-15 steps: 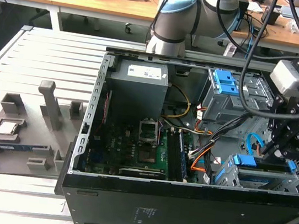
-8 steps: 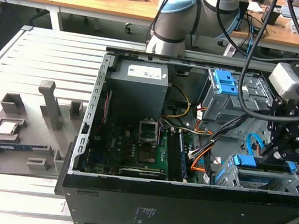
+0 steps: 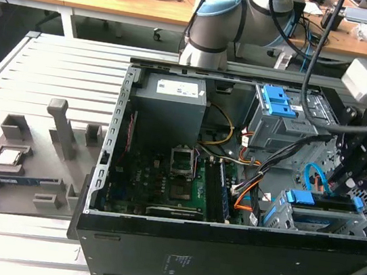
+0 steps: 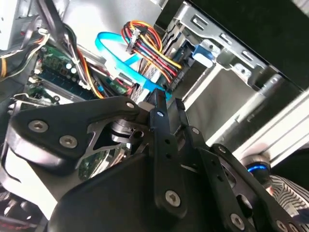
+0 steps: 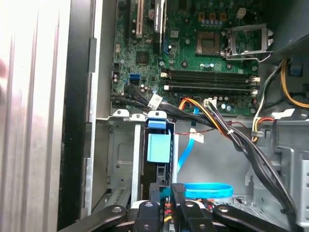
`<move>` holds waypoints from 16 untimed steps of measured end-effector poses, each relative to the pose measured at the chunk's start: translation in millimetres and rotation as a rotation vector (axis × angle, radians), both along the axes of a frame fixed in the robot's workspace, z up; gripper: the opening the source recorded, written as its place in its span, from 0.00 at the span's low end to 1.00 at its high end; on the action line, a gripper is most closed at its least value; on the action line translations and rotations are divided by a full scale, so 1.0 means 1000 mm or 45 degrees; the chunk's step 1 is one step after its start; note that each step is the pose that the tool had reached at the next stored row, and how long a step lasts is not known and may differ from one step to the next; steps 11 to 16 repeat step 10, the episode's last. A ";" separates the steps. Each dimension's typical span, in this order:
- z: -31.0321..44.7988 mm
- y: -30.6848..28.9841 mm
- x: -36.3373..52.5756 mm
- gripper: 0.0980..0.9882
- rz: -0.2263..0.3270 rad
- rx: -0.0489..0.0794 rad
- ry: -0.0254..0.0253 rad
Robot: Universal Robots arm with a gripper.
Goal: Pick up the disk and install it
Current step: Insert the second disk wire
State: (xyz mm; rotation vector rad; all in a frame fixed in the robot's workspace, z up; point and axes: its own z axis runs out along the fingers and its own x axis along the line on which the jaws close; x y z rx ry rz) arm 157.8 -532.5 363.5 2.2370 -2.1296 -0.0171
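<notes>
- Slatted metal table (image 3: 42,70) carried the open computer case (image 3: 107,168), side panel off
- Nearest in both wrist views, the gripper (image 5: 165,193) hung inside the case at the corner on the exterior view's right; whether the claw was spread or clamped I could not tell
- Just beyond it the disk (image 5: 158,147) stood edge-on in the drive cage (image 5: 120,159), its blue rail facing the camera and lined up with the slot
- From the exterior view the disk (image 3: 315,200) looked partly or wholly inside the cage, so the install step was judged to be in hand, with pickup done
- Seating would call for a straight push along the rails, no tilt, and clearance from the blue cable (image 5: 207,190) and wire bundle (image 5: 227,128) beside it
- Farther off lay the motherboard (image 5: 212,48), then the arm's base (image 3: 213,25) behind the case
</notes>
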 end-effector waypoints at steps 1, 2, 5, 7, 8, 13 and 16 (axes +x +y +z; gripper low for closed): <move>0.0039 0.0005 0.0000 0.14 0.000 -0.001 0.0000; 0.0096 0.0011 0.0000 0.14 0.000 -0.002 0.0000; 0.0285 0.0021 0.0001 0.01 0.000 -0.006 0.0000; 0.0299 0.0021 0.0001 0.01 0.000 -0.005 0.0001; 0.0301 0.0022 0.0001 0.01 0.000 -0.006 0.0001; 0.0302 0.0021 0.0001 0.01 0.000 -0.006 0.0000; 0.0302 0.0021 0.0001 0.01 0.000 -0.006 0.0000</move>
